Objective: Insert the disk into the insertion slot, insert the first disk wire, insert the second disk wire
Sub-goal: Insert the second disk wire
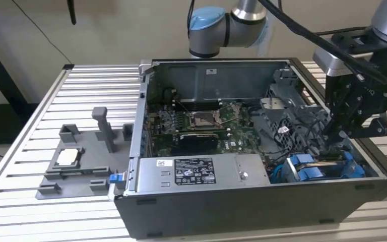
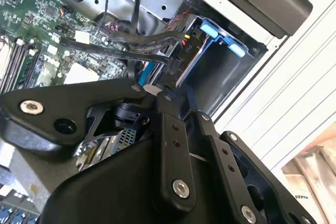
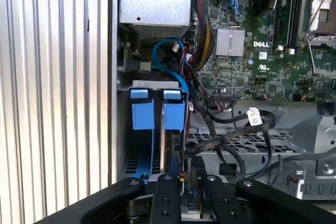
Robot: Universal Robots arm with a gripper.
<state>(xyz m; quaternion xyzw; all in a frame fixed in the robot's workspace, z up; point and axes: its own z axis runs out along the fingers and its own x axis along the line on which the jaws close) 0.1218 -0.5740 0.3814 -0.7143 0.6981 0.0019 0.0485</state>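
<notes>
The disk (image 1: 301, 169) stands on edge inside the insertion slot (image 3: 152, 84) at the front corner of the open computer case, on the exterior view's right. Its two blue end tabs (image 3: 143, 111) stick up, and they show again in the second wrist view (image 2: 208, 27). My gripper (image 1: 333, 135) reaches down into the case right beside the disk. In both wrist views its fingers (image 3: 170, 182) stand close together on the end of a black disk wire (image 3: 231, 132). That wire loops back over the metal floor of the case, and a second black wire (image 2: 121, 51) runs alongside it.
The silver power-supply box (image 1: 193, 171) lies along the case's front wall, with the green motherboard (image 1: 200, 121) behind it. A grey fixture tray (image 1: 72, 166) with upright posts sits on the slatted table (image 1: 46, 101) at the exterior view's left. Loose cables crowd the space around the slot.
</notes>
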